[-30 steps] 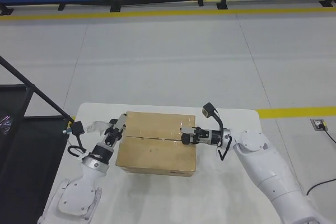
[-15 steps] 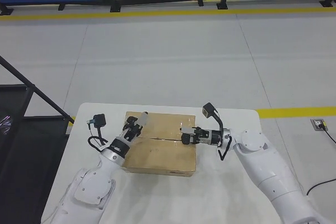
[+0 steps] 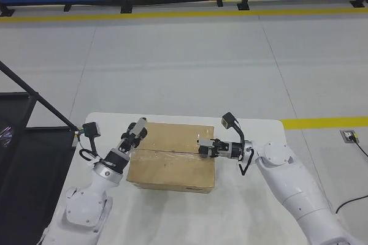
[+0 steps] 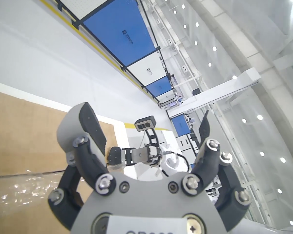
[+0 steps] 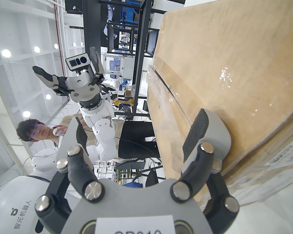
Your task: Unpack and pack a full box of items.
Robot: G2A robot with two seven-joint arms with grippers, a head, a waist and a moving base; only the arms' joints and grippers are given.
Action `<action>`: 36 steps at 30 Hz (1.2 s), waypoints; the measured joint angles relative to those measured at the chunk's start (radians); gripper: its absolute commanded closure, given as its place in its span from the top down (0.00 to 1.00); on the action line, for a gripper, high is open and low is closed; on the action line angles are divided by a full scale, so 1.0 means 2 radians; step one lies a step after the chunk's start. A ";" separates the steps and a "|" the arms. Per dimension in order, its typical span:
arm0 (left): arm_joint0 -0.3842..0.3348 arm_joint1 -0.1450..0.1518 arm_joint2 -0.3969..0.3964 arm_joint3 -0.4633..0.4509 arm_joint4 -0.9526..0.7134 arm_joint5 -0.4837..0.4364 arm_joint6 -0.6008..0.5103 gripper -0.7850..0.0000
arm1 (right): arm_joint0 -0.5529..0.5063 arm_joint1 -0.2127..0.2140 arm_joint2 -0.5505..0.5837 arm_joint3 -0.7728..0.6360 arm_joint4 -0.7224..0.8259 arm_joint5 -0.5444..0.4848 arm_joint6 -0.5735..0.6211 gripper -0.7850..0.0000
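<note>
A closed cardboard box (image 3: 172,160) stands in the middle of the white table, with clear tape along its centre seam (image 3: 172,150). My left gripper (image 3: 138,127) hangs open above the box's far left corner, tilted upward with nothing between its fingers (image 4: 91,125). In the left wrist view the box (image 4: 26,132) lies to the left of the gripper (image 4: 149,127). My right gripper (image 3: 202,149) is open at the right end of the seam. In the right wrist view, one of its fingers (image 5: 197,132) rests against the box top (image 5: 224,59), and the left gripper (image 5: 68,74) shows farther off.
The table (image 3: 251,202) has bare room in front of and to the right of the box. A black frame with dark netting (image 3: 18,147) stands off the table's left side. The box nearly reaches the table's far edge (image 3: 245,120).
My left gripper rose from the box's left edge, swung over the box top, then drew back left to the far left corner. The right arm and the box stayed still.
</note>
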 measured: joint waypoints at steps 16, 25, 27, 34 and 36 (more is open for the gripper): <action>0.083 0.016 -0.116 0.033 -0.047 -0.071 -0.120 1.00 | -0.054 0.015 0.039 -0.085 -0.048 -0.006 -0.097 1.00; 0.015 0.016 -0.075 0.111 -0.075 -0.052 -0.183 1.00 | -0.100 0.025 0.074 -0.150 -0.062 -0.003 -0.157 1.00; 0.000 0.016 -0.062 0.127 -0.073 -0.048 -0.192 1.00 | -0.109 0.027 0.081 -0.160 -0.057 -0.005 -0.164 1.00; -0.024 0.015 -0.040 0.151 -0.086 -0.058 -0.204 1.00 | -0.134 0.032 0.097 -0.189 0.003 -0.015 -0.105 1.00; -0.024 0.015 -0.040 0.151 -0.086 -0.059 -0.206 1.00 | -0.130 0.033 0.099 -0.184 0.025 0.003 -0.073 1.00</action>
